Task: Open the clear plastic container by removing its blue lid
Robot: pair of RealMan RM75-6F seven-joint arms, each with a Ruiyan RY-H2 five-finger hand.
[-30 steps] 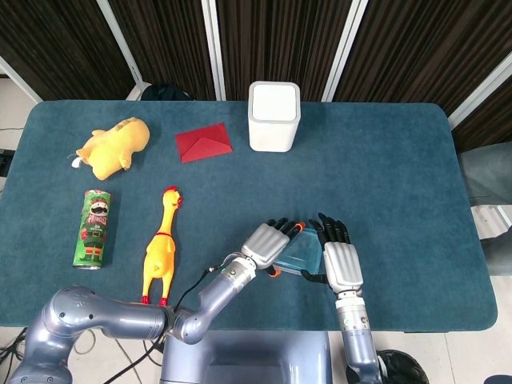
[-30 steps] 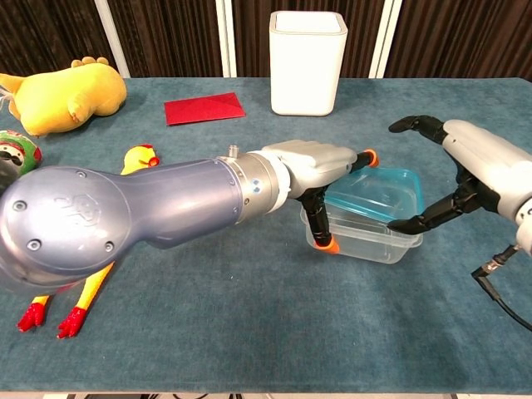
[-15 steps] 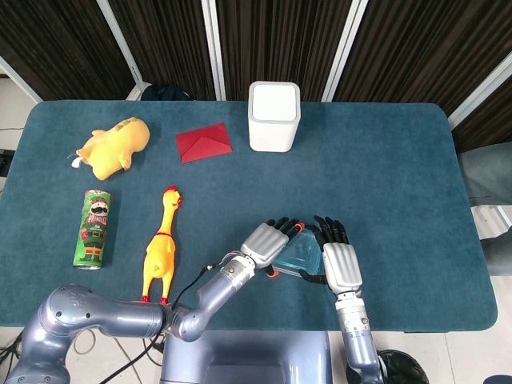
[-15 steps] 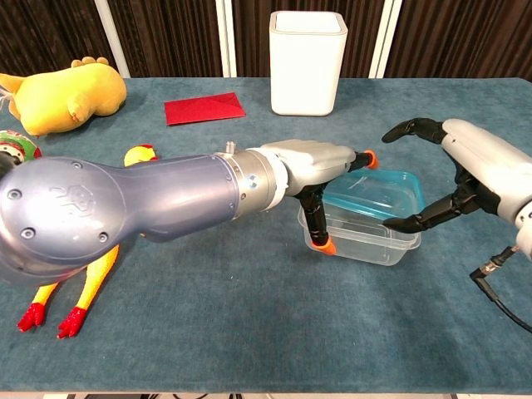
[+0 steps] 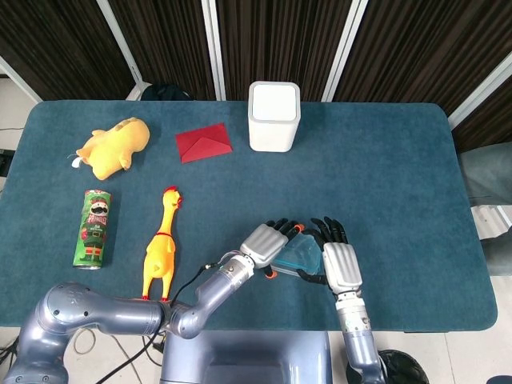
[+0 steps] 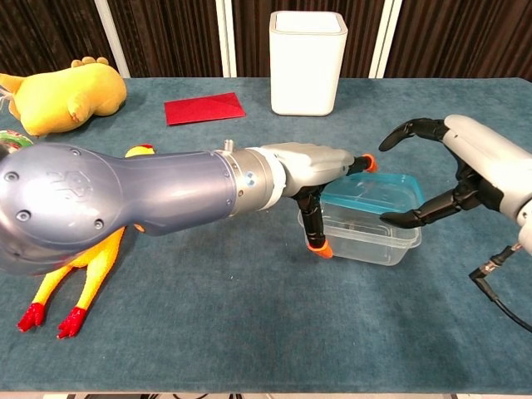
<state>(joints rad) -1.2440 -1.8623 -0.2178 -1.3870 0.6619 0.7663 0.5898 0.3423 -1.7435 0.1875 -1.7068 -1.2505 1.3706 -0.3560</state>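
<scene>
The clear plastic container [image 6: 362,236] stands on the table near the front edge, its blue lid [image 6: 374,194] on top. My left hand [image 6: 320,176] grips the container's left end, an orange-tipped thumb down the front wall and a finger [image 6: 366,163] past the far side. My right hand [image 6: 472,165] hovers at the right end with its fingers arched apart above the lid, and its thumb tip [image 6: 389,219] touches the lid's front right edge. In the head view the container [image 5: 299,256] shows between the left hand [image 5: 264,243] and the right hand [image 5: 340,262].
A white bin [image 6: 307,61] stands at the back centre, a red envelope [image 6: 204,108] to its left. A yellow plush toy [image 6: 68,96], a rubber chicken [image 5: 162,248] and a green chip can [image 5: 94,228] lie on the left side.
The lid has tilted up further, its front edge rising off the container. My right hand has shifted slightly, its fingers curling further over the lid. My left hand has edged a little left.
</scene>
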